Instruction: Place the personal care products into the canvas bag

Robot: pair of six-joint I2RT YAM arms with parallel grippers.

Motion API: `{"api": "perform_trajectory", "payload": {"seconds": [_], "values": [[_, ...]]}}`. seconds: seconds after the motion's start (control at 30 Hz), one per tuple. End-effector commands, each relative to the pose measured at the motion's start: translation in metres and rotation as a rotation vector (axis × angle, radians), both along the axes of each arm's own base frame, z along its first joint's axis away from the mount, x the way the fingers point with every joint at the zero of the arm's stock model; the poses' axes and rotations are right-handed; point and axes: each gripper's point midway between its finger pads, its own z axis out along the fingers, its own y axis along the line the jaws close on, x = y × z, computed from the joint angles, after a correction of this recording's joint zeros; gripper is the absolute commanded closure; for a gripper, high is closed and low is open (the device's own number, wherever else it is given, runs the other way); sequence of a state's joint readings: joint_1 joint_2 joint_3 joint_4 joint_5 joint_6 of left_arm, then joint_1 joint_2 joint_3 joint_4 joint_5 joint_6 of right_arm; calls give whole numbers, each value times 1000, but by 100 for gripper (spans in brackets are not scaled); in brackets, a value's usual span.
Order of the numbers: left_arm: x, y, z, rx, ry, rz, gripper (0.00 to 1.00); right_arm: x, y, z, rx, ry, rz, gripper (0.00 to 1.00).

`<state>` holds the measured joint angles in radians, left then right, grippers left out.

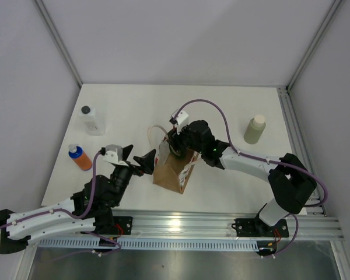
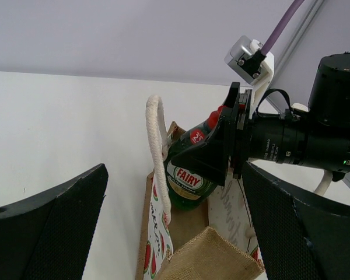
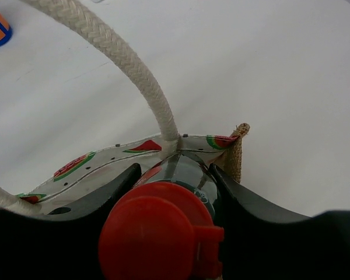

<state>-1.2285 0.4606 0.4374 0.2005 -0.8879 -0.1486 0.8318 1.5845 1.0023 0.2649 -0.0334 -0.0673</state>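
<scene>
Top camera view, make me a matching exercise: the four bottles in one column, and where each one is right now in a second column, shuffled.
Column one:
1. clear bottle
2. orange bottle
3. olive-green bottle
4. red-capped dark bottle

Column two:
A. between the fingers of the right gripper, at the mouth of the canvas bag
B. on the table, right side
C. on the left side, toward the back
D. on the left side, nearer the arms

Pairs: 1-C, 2-D, 3-B, 4-A.
</scene>
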Motion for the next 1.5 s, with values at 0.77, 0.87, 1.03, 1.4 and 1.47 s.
{"api": "perform_trajectory", "payload": {"seconds": [0.77,0.87,1.03,1.4,1.47], "values": [[-1,3,6,-40,-13,3,1,22,8,29,90,-122,-93,52],[-1,2,6,-42,-13,3,1,22,5,30,84,-119,-100,49],[-1,3,7,-46,-13,1,1,21,1,42,97,-127,-118,47],[-2,2,6,-44,-12,-4,1,23,-10,54,81,-140,-162,43],[-1,3,6,-43,-12,-1,1,23,-13,58,74,-144,-171,43]]}}
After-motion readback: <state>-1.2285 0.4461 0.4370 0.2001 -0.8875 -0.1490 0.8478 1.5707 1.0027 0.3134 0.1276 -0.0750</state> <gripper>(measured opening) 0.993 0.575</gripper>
